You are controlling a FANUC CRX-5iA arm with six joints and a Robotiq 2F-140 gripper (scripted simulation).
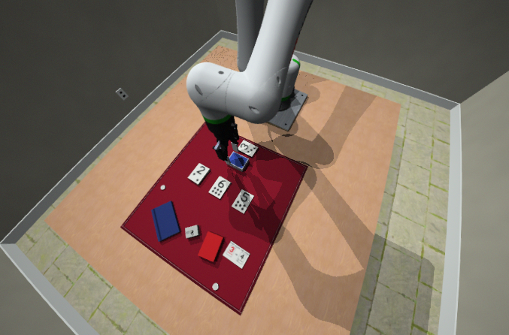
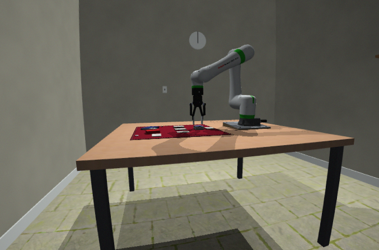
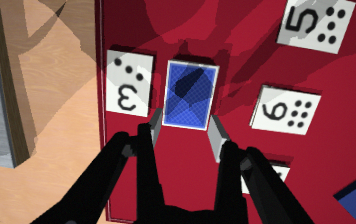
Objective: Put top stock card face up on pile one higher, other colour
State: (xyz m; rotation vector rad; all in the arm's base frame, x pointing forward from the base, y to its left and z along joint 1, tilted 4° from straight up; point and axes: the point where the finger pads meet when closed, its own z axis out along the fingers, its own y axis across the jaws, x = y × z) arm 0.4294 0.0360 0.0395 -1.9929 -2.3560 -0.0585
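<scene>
Stock (image 3: 191,95) lies just ahead between open jaws

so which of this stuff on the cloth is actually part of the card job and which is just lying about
Part of the job:
- tool, part open, straddling the stock
- blue-backed stock
- piles showing 2, 6, 5
- waste 3
- card cloth

Lying about:
- blue book
- red box
- small card
- printed card
- two white discs
</scene>
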